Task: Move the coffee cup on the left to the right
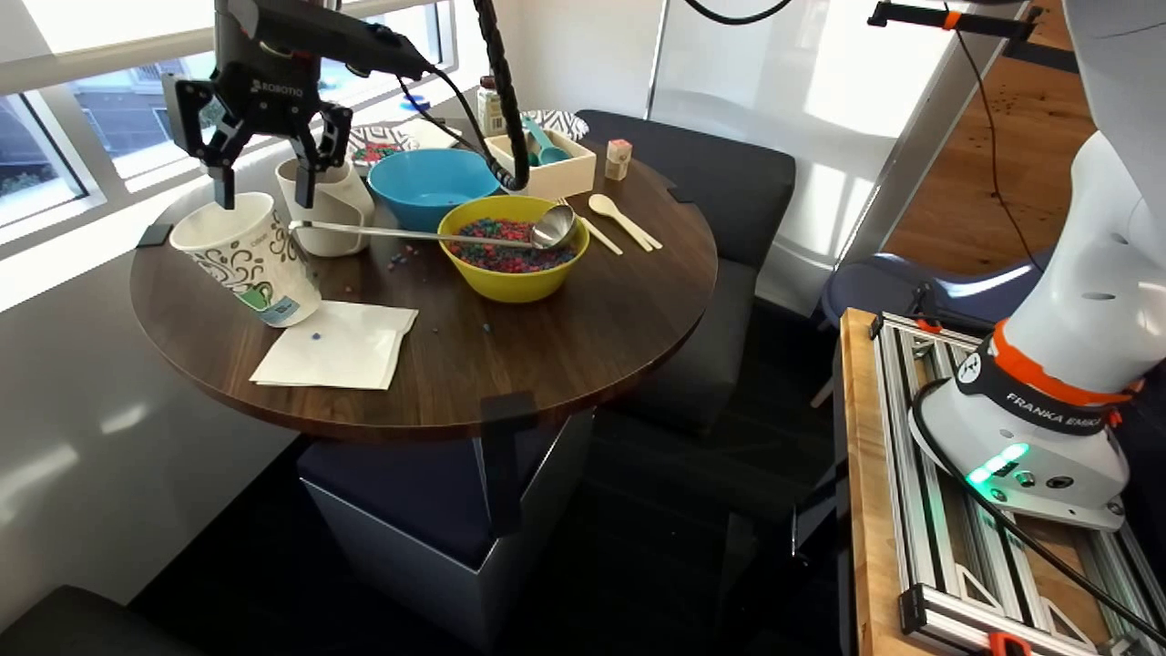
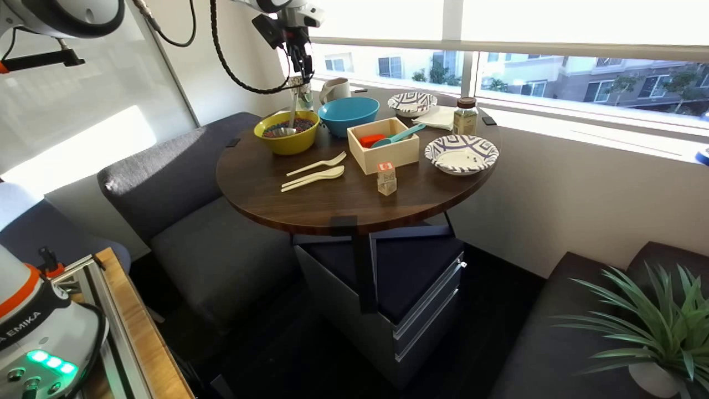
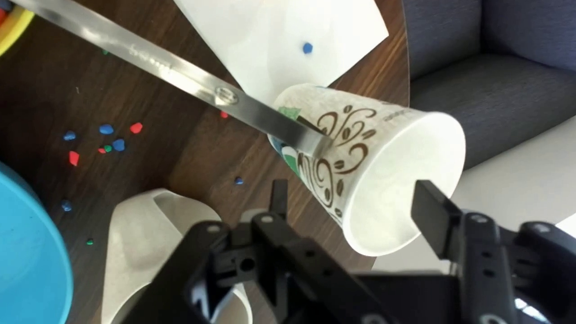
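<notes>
The coffee cup [image 1: 244, 264] is a tall white paper cup with brown swirls and green patches, beside a folded napkin on the table. It looks slanted in this view; I cannot tell if it truly tilts. In an exterior view the cup [image 2: 307, 101] shows only partly behind the yellow bowl. My gripper [image 1: 264, 189] is open and empty just above the cup's rim. In the wrist view the gripper [image 3: 353, 204] has one finger overlapping the mouth of the cup [image 3: 360, 155] and the other outside its wall. I cannot tell whether a finger touches the cup.
A metal ladle [image 1: 410, 234] lies across the yellow bowl [image 1: 515, 284], its handle end close to the cup. A whitish cup [image 1: 332, 239] and blue bowl [image 1: 433, 205] stand beside it. The napkin [image 1: 337, 351] lies near the table edge. A wooden box [image 2: 388, 158] holds scoops.
</notes>
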Available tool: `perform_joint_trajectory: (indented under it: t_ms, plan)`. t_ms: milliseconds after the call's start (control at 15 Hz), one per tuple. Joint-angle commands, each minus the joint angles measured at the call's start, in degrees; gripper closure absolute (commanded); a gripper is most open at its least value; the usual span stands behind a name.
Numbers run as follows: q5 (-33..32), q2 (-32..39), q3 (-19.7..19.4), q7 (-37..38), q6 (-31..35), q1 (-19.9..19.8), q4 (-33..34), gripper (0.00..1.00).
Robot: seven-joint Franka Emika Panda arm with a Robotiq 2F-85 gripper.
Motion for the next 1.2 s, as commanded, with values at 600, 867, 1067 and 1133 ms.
perform_joint_trajectory:
  t_ms: [600, 867, 1067, 1133]
  plan:
    - [-5.6, 6.0, -1.9, 4.8, -2.2, 3.0, 8.8, 0.68]
    - [-6.0, 6.0, -2.1, 5.2, -1.7, 3.1, 8.7, 0.90]
    - [-5.9, 6.1, -2.1, 5.4, -1.3, 2.9, 9.0, 1.00]
    - [-5.7, 6.0, -2.0, 5.4, -0.8, 2.8, 9.1, 0.99]
